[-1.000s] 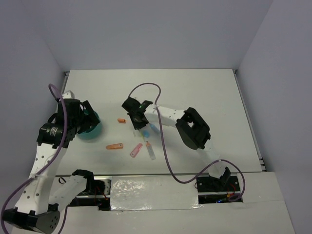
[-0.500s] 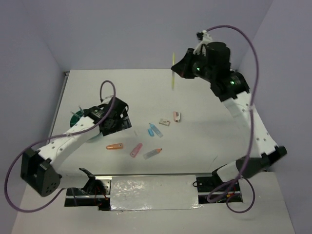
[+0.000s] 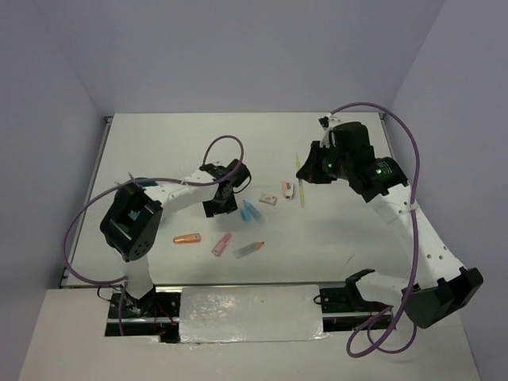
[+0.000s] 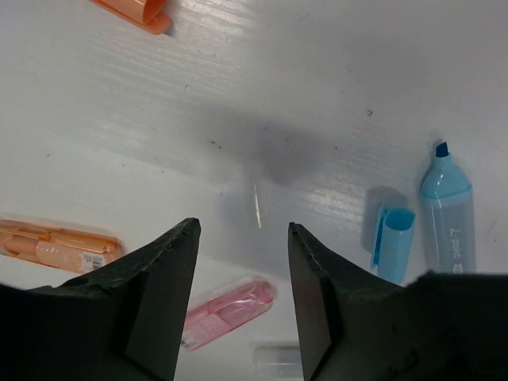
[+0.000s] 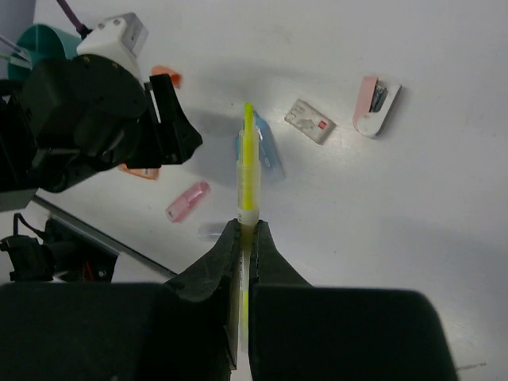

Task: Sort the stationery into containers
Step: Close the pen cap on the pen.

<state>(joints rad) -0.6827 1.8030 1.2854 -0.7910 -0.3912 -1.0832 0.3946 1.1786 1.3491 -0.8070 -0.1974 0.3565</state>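
My right gripper (image 3: 305, 176) is shut on a yellow marker (image 3: 302, 195) and holds it above the table; the marker shows in the right wrist view (image 5: 248, 171) sticking out past the gripper (image 5: 246, 226). My left gripper (image 3: 216, 208) is open and empty (image 4: 242, 230), low over the table. A pink marker (image 4: 226, 313) lies just below its jaws. An orange marker (image 4: 59, 244) lies to its left, a light-blue marker (image 4: 446, 214) and its cap (image 4: 393, 242) to its right. The teal bowl (image 5: 36, 40) is mostly hidden behind the left arm in the top view (image 3: 135, 209).
An eraser block (image 3: 267, 199) and a pink block (image 3: 286, 190) lie mid-table. An orange marker (image 3: 187, 237), a pink marker (image 3: 221, 244) and a clear pen (image 3: 248, 250) lie near the front. An orange cap (image 4: 135, 9) lies by the left gripper.
My right gripper has gone up and to the right with the yellow marker. My left gripper has moved right from the bowl to beside the blue markers.
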